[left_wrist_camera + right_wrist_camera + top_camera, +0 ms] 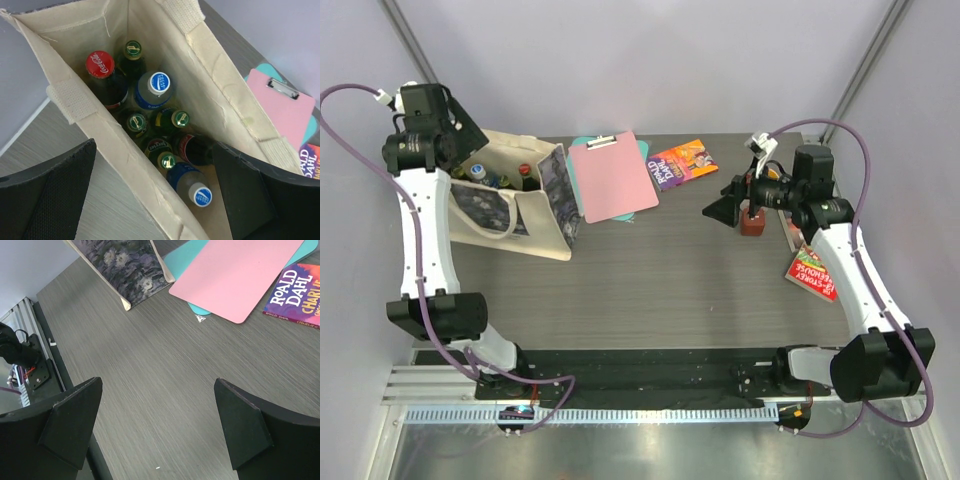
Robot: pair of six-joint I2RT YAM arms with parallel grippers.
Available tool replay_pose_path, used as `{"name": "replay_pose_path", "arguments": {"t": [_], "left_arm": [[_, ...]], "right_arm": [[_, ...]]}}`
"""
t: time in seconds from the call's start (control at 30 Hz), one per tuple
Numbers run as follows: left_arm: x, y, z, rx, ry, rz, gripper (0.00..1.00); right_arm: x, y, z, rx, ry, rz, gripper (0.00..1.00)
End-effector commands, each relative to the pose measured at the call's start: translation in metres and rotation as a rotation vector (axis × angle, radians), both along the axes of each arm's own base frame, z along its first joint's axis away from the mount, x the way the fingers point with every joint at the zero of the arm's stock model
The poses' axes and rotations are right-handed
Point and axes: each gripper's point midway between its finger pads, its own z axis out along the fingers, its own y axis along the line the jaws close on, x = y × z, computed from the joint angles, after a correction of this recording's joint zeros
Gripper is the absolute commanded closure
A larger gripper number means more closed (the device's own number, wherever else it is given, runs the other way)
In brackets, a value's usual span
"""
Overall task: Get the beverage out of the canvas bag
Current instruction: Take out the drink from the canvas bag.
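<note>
The cream canvas bag (pixel 510 210) stands open at the table's back left, its dark printed picture facing right (pixel 125 262). Inside it are several beverage bottles: a red-capped Coca-Cola (pixel 100 64), a blue-capped bottle (pixel 159 83), green Perrier bottles (pixel 166 160) and another blue-capped bottle lying low (pixel 202 195). My left gripper (pixel 154 150) hovers open above the bag's mouth (pixel 468 158) and holds nothing. Its left finger sits outside the bag's near wall (pixel 115 145) and its right finger over the inside. My right gripper (pixel 157 382) is open and empty over bare table at the right (pixel 720 210).
A pink clipboard (pixel 612 175) lies on a teal folder (pixel 585 143) right of the bag. A Roald Dahl book (pixel 683 162) is beside it. A small red-brown block (pixel 753 222) and a red book (pixel 810 272) lie by the right arm.
</note>
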Motion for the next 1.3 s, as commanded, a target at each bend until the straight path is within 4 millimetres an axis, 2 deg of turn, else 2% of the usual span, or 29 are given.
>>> {"name": "replay_pose_path", "arguments": {"t": [0.0, 0.23, 0.4, 0.57, 0.7, 0.83, 1.0, 1.27], "left_arm": [[0.013, 0.017, 0.009, 0.024, -0.051, 0.077, 0.02], [0.037, 0.025, -0.018, 0.012, -0.011, 0.107, 0.05], [0.032, 0.038, -0.033, 0.036, 0.031, 0.167, 0.05], [0.021, 0.059, -0.048, 0.03, 0.043, 0.243, 0.04], [0.023, 0.07, -0.059, 0.023, 0.048, 0.266, 0.05], [0.025, 0.082, -0.06, 0.019, 0.043, 0.293, 0.07], [0.03, 0.092, -0.052, 0.028, 0.009, 0.311, 0.1], [0.043, 0.102, -0.064, 0.052, 0.057, 0.295, 0.17]], "right_arm": [[0.006, 0.003, 0.005, 0.009, -0.052, 0.011, 0.0], [0.007, 0.003, -0.002, 0.009, -0.034, 0.006, 0.0], [0.009, 0.002, -0.006, 0.002, -0.029, 0.002, 0.0], [0.01, 0.002, -0.01, 0.001, -0.019, 0.0, 0.0], [0.013, 0.002, -0.011, -0.002, -0.018, 0.002, 0.0], [0.016, 0.002, -0.012, -0.005, -0.017, 0.002, 0.0], [0.017, 0.003, -0.014, -0.005, -0.01, 0.003, 0.0], [0.017, 0.002, -0.017, -0.01, -0.006, -0.002, 0.0]]}}
